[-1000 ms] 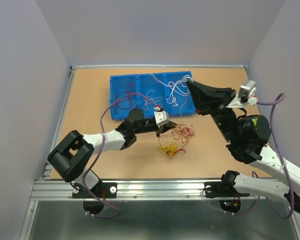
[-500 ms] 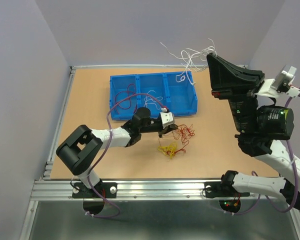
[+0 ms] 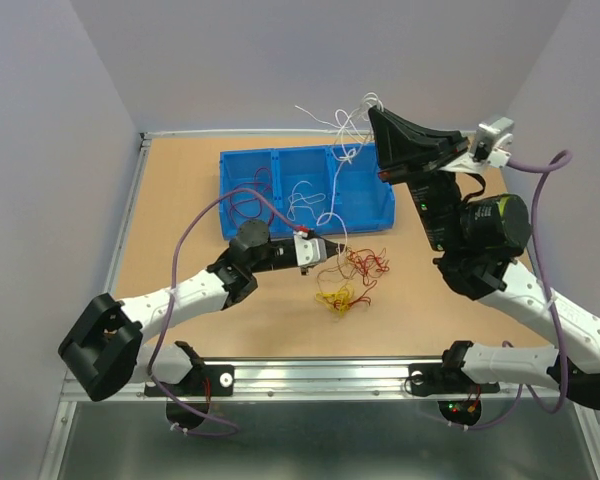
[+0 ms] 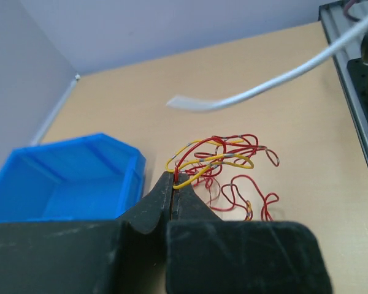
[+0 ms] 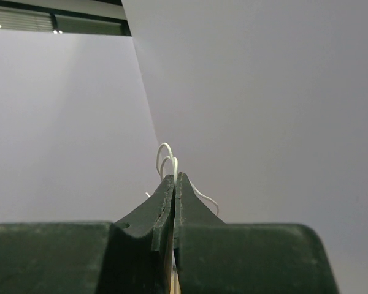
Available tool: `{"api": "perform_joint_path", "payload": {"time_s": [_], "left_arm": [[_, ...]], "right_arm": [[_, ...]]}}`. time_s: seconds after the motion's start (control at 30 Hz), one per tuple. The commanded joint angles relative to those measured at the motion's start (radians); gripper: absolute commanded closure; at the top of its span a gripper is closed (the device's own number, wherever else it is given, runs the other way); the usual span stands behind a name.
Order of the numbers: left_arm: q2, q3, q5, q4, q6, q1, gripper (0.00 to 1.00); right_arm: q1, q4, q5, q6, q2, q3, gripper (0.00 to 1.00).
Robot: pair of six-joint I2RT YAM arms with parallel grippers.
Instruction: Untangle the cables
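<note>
Lavender walls (image 3: 280, 60) box in your tan table (image 3: 180, 200), blue bin (image 3: 280, 180) at its far side. Your right gripper (image 3: 372, 115) pinches white cables (image 3: 345, 130) high over the bin; your left gripper (image 4: 173, 180) nips red and yellow cables (image 3: 352, 280) above the tabletop.

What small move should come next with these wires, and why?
Probably raise the right jaws a little higher. They are shut on the white wires, whose strands hang down toward the left jaws, shut on the red and yellow wires.

The right gripper (image 5: 175, 177) pinches looping white cables (image 5: 175, 163)
</note>
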Motion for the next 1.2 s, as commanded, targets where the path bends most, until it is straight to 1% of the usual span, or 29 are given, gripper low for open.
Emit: {"api": "perform_joint_path", "payload": {"time_s": [0.0,0.1,0.17,0.2,0.3,0.33,0.47,0.5,0.63,0.73,0.97,1.17], "left_arm": [[-0.072,-0.030,0.110,-0.021,0.105,-0.008,1.00],[-0.068,-0.030,0.139,-0.028,0.117,-0.009,1.00],[-0.048,-0.029,0.170,-0.035,0.138,-0.011,1.00],[-0.034,-0.027,0.176,-0.036,0.143,-0.014,1.00],[-0.013,-0.023,0.188,-0.038,0.154,-0.020,1.00],[0.000,-0.021,0.196,-0.039,0.157,-0.023,1.00],[0.004,-0.030,0.202,-0.038,0.187,-0.040,1.00],[-0.002,-0.038,0.195,-0.038,0.207,-0.045,1.00],[-0.020,-0.052,0.161,-0.038,0.227,-0.068,1.00],[-0.026,-0.057,0.144,-0.036,0.235,-0.075,1.00],[-0.016,-0.050,0.138,-0.036,0.230,-0.081,1.00],[-0.016,-0.053,0.112,-0.036,0.244,-0.089,1.00]], "right_arm": [[0.008,-0.028,0.064,-0.069,0.062,0.014,0.99],[-0.004,-0.049,0.101,-0.115,0.167,0.082,0.99],[-0.029,-0.084,0.076,-0.120,0.251,0.177,0.99],[-0.036,-0.129,0.055,-0.115,0.277,0.252,0.99],[-0.072,-0.221,0.026,-0.085,0.383,0.360,0.99],[-0.101,-0.235,0.003,-0.072,0.403,0.409,0.99],[-0.193,-0.269,-0.085,0.038,0.463,0.431,0.99],[-0.208,-0.272,-0.117,0.087,0.480,0.431,0.99],[-0.270,-0.313,-0.169,0.153,0.538,0.468,0.99],[-0.319,-0.333,-0.233,0.201,0.610,0.486,0.99],[-0.352,-0.336,-0.290,0.250,0.687,0.449,0.99],[-0.377,-0.332,-0.295,0.279,0.741,0.403,1.00]]}}
